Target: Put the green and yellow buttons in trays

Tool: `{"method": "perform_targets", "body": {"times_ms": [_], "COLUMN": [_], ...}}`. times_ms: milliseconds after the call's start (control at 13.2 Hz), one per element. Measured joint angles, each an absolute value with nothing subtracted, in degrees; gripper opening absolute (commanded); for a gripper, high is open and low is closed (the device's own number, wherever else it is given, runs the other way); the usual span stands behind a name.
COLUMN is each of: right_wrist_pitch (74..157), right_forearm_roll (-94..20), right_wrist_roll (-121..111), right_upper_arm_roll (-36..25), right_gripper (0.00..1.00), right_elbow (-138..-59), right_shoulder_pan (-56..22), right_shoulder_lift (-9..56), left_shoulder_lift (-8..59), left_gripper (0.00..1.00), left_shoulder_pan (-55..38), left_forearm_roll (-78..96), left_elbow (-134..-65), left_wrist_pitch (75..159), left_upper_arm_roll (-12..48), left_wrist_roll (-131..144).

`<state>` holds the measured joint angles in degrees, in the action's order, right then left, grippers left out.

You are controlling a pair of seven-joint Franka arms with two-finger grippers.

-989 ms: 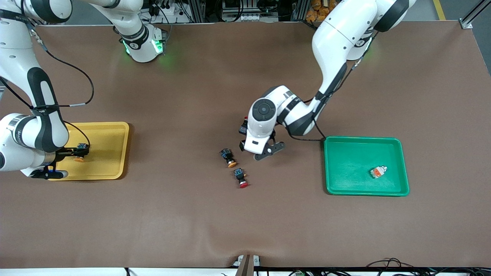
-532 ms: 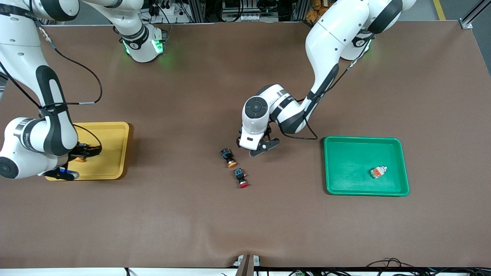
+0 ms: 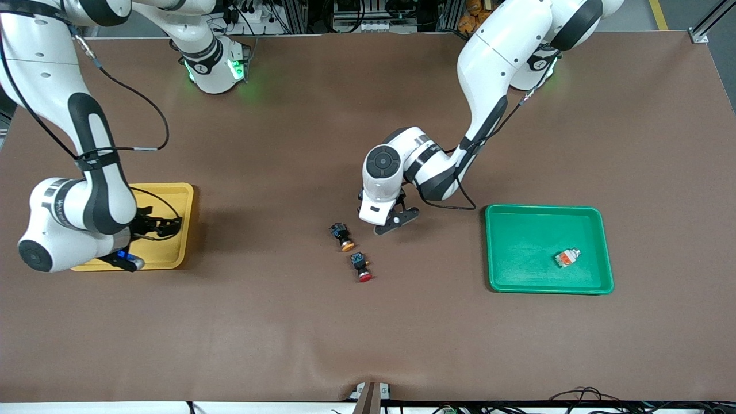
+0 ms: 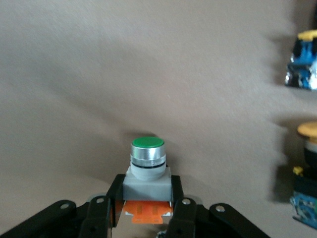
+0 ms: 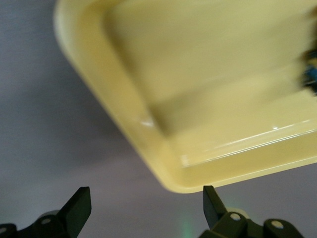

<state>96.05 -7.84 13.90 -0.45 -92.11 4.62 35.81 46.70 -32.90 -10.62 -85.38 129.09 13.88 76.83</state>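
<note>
My left gripper [image 3: 386, 221] is low over the middle of the table. In the left wrist view it [image 4: 147, 194] is shut on a green button [image 4: 147, 158] with a grey-white body and an orange base. A yellow-capped button [image 3: 342, 236] lies on the table beside it. The green tray [image 3: 517, 230] holds a white-and-orange button [image 3: 566, 257]. My right gripper [image 3: 167, 224] is open and empty over the rim of the yellow tray [image 3: 167, 195]. In the right wrist view the gripper [image 5: 144, 203] hangs past the tray's corner [image 5: 198, 74]. The button in the yellow tray is hidden by the arm.
A black switch with a red cap [image 3: 361, 268] lies nearer to the front camera than the yellow-capped button. Two black-and-blue switches [image 4: 303, 62] show at the edge of the left wrist view. Brown table lies between the trays.
My right gripper moved toward the yellow tray's inner rim. My left gripper came down a little.
</note>
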Motion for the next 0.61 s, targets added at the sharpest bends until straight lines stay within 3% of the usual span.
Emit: {"method": "perform_targets", "body": {"times_ms": [608], "right_wrist_pitch": [100.04], "right_forearm_roll": [-15.19], "right_wrist_roll": [22.9], "right_upper_arm_roll": [-0.14], "right_gripper": [1.0], "right_elbow": [-91.52], "right_shoulder_pan": [-6.52], "right_shoulder_lift": [35.25], "left_shoulder_lift": [38.02], "left_gripper": [0.0], "left_shoulder_pan": [-19.61], "left_forearm_roll": [-11.05], "left_elbow": [-84.28], "left_wrist_pitch": [119.06], "left_upper_arm_roll": [13.51], "left_wrist_roll": [66.57]}}
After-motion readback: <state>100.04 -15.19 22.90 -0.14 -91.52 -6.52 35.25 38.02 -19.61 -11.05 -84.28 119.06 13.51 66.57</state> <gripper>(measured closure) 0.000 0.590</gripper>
